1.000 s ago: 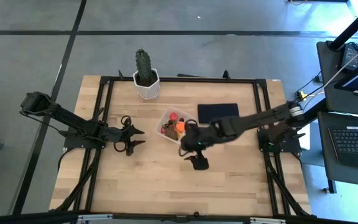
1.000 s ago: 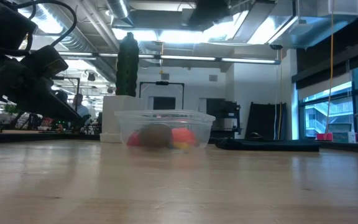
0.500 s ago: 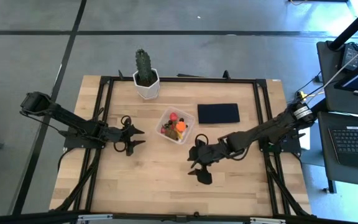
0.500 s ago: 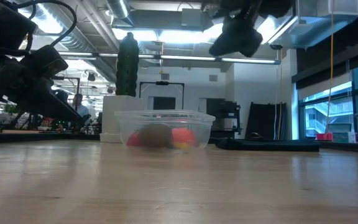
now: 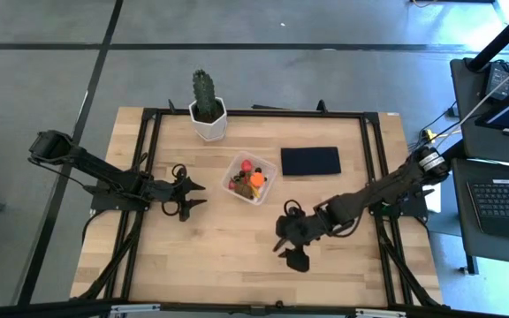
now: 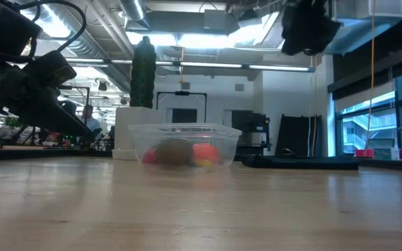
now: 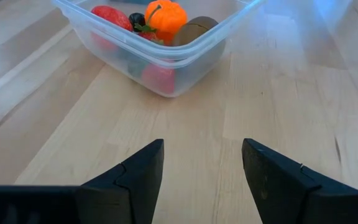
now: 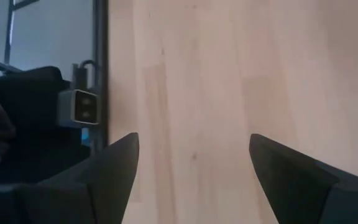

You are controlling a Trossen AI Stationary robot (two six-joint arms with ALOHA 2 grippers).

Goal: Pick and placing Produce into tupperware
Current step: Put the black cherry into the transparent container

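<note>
Table (image 5: pixel 237 256): I see one wooden table with a black frame; both arms work over it.
Arms: I count two, the left one at the left side, the right one reaching in from the right edge.
Right claw (image 5: pixel 292 249): its fingers (image 8: pixel 114 171) stand wide apart with only bare wood between them. It holds nothing and touches nothing. It hangs above the table, in front of the tub and a little to its right.
Left claw (image 5: pixel 194 197): fingers (image 7: pixel 138 177) apart, about half way, nothing between them. It is low over the wood, to the left of the tub, and points at it.
Mat (image 5: pixel 310 161): one flat dark rectangle, just beside the tub on its right.
Cactus (image 5: pixel 205 95): one, in a white pot (image 5: pixel 208 124), behind the tub near the far edge.
Tub (image 5: pixel 237 190): one clear square container, near the middle of the table, standing flat.
Produce (image 5: pixel 251 178): all pieces I can see lie inside the tub. I count one orange pumpkin (image 7: pixel 169 14), one brown lump (image 7: pixel 193 29), at least two red pieces (image 7: pixel 110 15), at least two dark berries (image 7: pixel 137 19). The exact total I cannot tell.
</note>
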